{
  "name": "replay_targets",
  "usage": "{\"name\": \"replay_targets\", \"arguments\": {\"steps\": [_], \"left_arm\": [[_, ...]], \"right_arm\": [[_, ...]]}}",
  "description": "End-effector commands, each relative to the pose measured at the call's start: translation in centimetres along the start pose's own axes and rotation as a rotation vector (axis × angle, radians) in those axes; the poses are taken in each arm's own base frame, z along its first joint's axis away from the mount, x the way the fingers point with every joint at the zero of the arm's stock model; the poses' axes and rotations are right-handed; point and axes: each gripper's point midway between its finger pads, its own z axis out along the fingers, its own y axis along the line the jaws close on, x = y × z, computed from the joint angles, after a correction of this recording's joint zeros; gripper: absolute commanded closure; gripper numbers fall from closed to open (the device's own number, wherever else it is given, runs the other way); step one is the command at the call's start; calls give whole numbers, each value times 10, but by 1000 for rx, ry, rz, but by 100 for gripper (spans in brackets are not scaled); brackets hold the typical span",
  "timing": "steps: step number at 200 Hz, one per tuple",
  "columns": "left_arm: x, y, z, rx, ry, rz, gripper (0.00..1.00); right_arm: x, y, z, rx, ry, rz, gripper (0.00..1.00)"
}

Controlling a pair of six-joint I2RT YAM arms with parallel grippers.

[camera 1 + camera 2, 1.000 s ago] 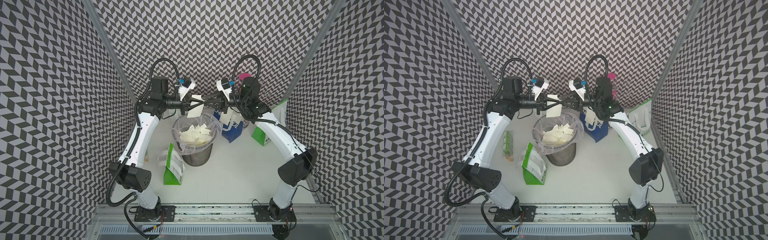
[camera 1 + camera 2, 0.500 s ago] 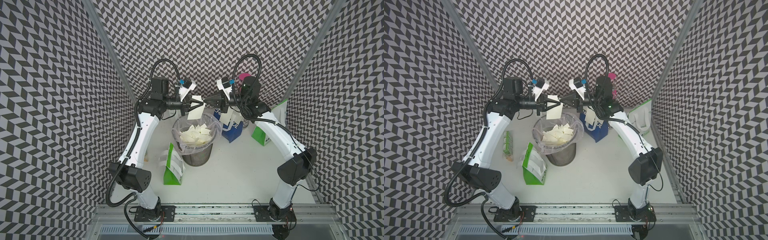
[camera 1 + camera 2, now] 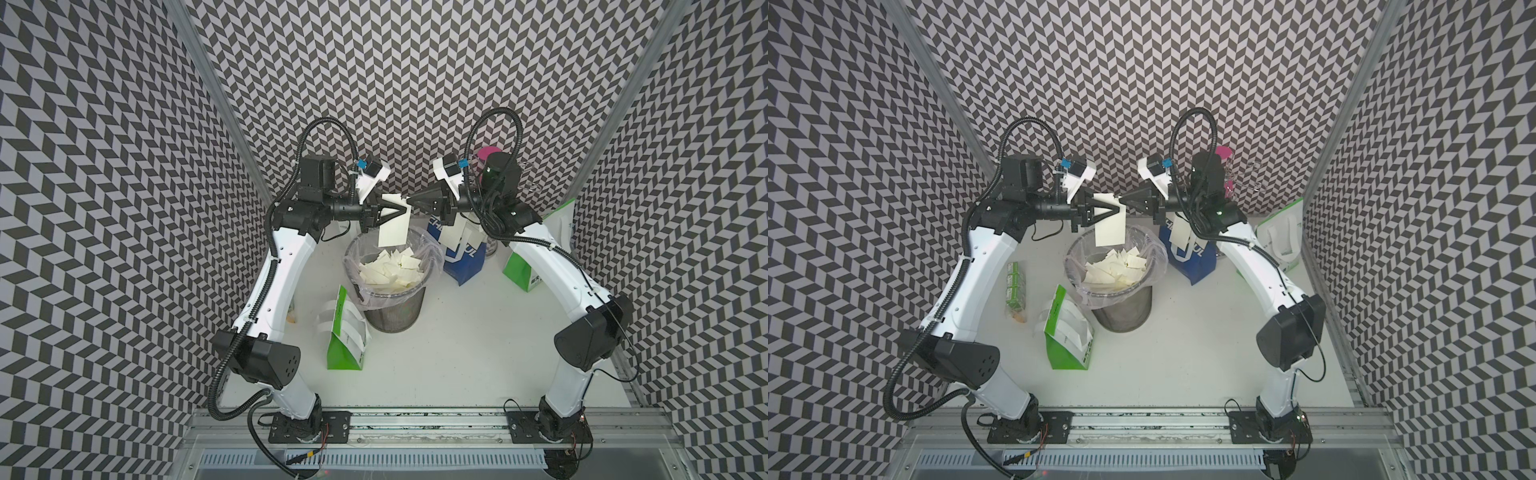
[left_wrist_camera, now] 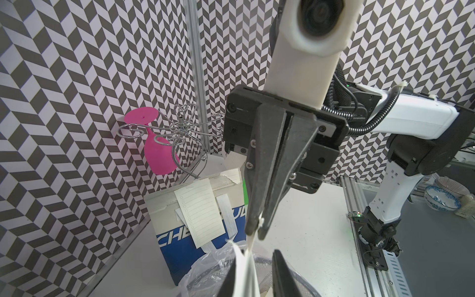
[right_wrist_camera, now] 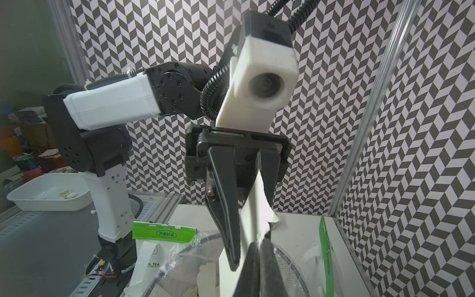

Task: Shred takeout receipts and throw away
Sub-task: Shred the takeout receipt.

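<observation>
Over the bin (image 3: 392, 318) of scraps (image 3: 390, 270), a big receipt (image 3: 392, 227) piece is hanging. The right end effector (image 4: 257, 231) is clenching its top corner; the left end effector (image 3: 402, 208) is sitting released around it. Next, I guess, left pinches, then rips.

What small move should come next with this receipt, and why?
Probably close the left pincer on the receipt beside the right pincer, to tear it. The left jaws stand open around the paper, the right is shut on its corner, and the piece over the bin is far larger than the scraps inside.
</observation>
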Motion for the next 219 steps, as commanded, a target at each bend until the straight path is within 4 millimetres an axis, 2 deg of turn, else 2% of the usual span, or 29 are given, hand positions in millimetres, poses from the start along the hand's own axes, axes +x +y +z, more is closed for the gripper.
{"name": "replay_targets", "arguments": {"steps": [1, 37, 66, 116, 137, 168, 219], "left_arm": [[-14, -7, -10, -12, -31, 22, 79], [-17, 0, -12, -36, -40, 0, 83], [-14, 1, -13, -42, -38, -11, 99], [-21, 0, -22, -68, -71, 4, 100], [-22, -3, -24, -58, -96, 8, 100], [-22, -9, -24, -31, -104, 6, 100], [-21, -12, -23, 8, -106, -4, 100]], "right_arm": [[-13, 2, -1, 1, -12, -55, 100], [-11, 2, -1, 1, -7, -59, 100], [-12, 3, -2, -1, -9, -61, 100], [-7, 2, -1, 5, -1, -58, 100], [-3, 3, -1, 3, -8, -48, 87], [1, 6, 3, -35, -21, -26, 74], [4, 15, 12, -110, -37, -1, 71]]}}
